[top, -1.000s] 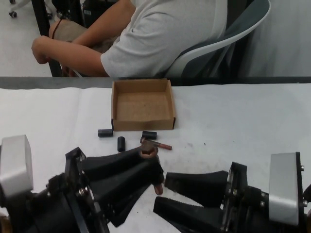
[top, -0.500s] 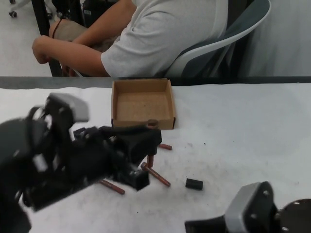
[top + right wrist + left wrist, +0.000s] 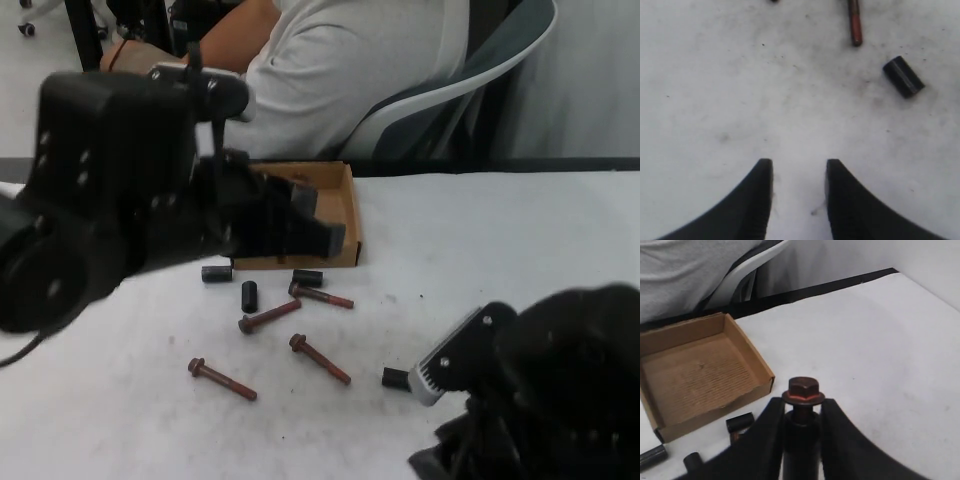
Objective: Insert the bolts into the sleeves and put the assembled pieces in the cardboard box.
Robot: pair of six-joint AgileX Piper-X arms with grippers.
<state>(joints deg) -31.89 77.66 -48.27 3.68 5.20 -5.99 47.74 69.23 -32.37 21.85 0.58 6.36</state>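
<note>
While the left arm is hanging high over the worktop (image 3: pixel 520 250), its pincer (image 3: pixel 804 409) is pinching a bolt (image 3: pixel 803 390) upright, hex head on top, with the shank apparently sitting inside a dark sleeve (image 3: pixel 800 440) between the fingers. Holding it vertical is probably keeping the bolt from slipping out. The box (image 3: pixel 695 375) is lying just ahead of this pincer with its cardboard floor showing bare, so the piece is likely being carried there for dropping. Three loose sleeves (image 3: pixel 249 296) are lying on their sides in front of the box, and four loose bolts (image 3: pixel 320 358) are lying scattered nearer the arms, apart from one another, waiting to be paired. Farther right, the right pincer (image 3: pixel 797 200) is hovering low over the worktop with its fingers spread, gripping nothing. A fourth sleeve (image 3: pixel 904 76) is lying near it beside a bolt tip (image 3: pixel 855 30), which looks like its next pickup.
</note>
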